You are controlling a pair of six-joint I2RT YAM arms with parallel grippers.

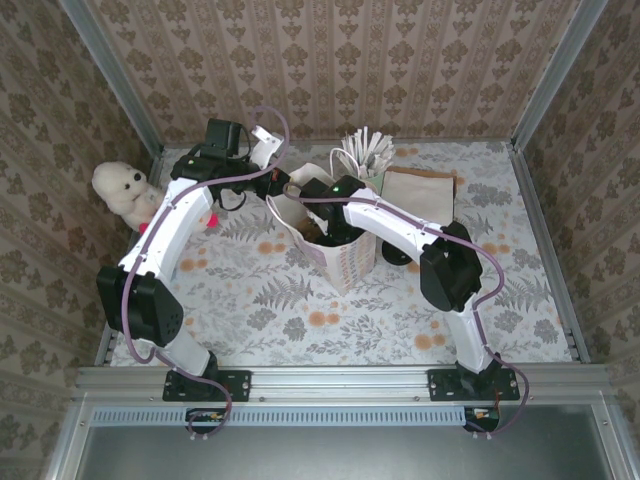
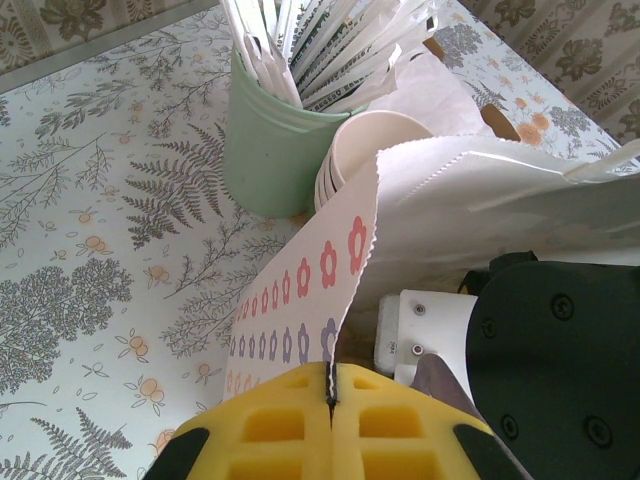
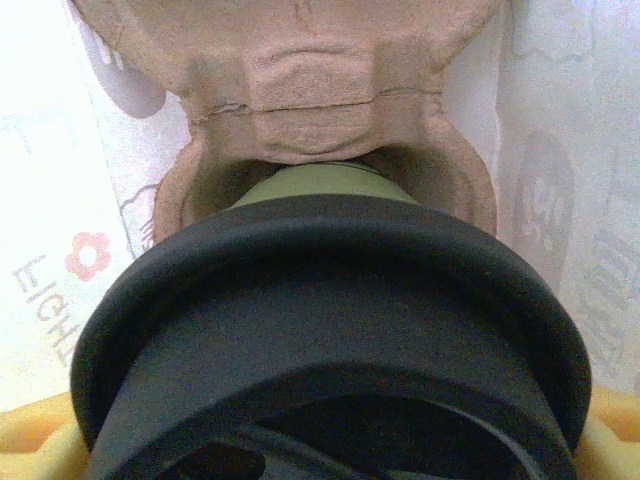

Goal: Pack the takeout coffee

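Beside the takeout coffee [image 3: 330, 300], lettering on the bag [image 3: 40, 150] perhaps reads "LICH".

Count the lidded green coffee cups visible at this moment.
1. The takeout coffee is held by the right gripper inside the paper bag, at the pulp carrier. More could be hidden deeper in the bag.

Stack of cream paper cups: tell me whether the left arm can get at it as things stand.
Probably not yet: the left arm has its jaws shut on the rim of the white flower-printed paper bag. The stack of cream paper cups stands close beyond, with the bag's side between.
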